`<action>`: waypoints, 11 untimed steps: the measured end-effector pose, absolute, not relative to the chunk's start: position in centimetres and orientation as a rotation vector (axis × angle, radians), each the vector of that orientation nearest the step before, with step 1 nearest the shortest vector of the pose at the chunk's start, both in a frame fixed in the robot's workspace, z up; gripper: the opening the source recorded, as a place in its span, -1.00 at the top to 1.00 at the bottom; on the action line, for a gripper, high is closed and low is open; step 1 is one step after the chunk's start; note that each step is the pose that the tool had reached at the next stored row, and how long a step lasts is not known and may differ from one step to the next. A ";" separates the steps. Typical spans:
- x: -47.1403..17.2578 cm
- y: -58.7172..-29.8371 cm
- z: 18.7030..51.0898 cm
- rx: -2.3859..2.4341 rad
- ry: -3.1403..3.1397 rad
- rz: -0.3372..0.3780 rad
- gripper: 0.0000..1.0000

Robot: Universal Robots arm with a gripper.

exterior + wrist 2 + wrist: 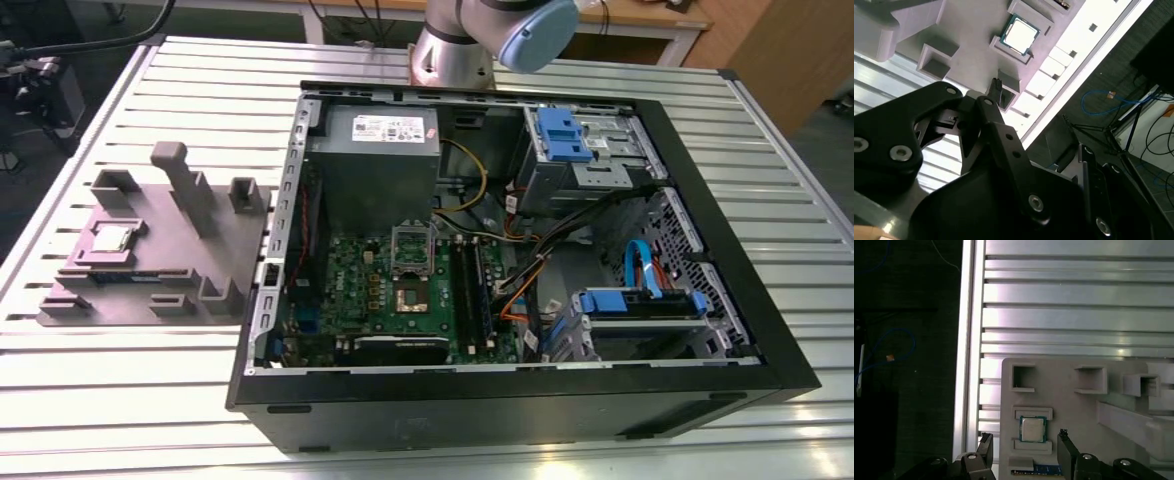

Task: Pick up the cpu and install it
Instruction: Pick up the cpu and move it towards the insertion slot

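The cpu (112, 238) lies flat in a pocket of the grey holder (174, 258), on the surface (134, 400) at the exterior view's left; the jaws stand apart, empty, clear of it; light, stiff, delicate by the look; best taken by opposite edges.

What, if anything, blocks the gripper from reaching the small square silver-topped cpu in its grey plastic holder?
Probably nothing, so yes: the cpu lies uncovered in the grey plastic holder, and the open gripper hangs above it.
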State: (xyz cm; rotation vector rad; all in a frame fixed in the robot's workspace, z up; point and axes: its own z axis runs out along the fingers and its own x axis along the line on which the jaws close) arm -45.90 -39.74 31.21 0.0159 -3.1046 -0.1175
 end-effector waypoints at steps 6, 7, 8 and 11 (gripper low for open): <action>-45.9 -39.8 31.0 0.043 -3.104 -0.113 -0.25; -45.9 -39.8 30.9 0.051 -3.103 -0.108 -0.25; -45.9 -39.8 30.8 0.056 -3.103 -0.101 -0.25; -45.9 -39.8 30.6 0.062 -3.103 -0.076 -0.25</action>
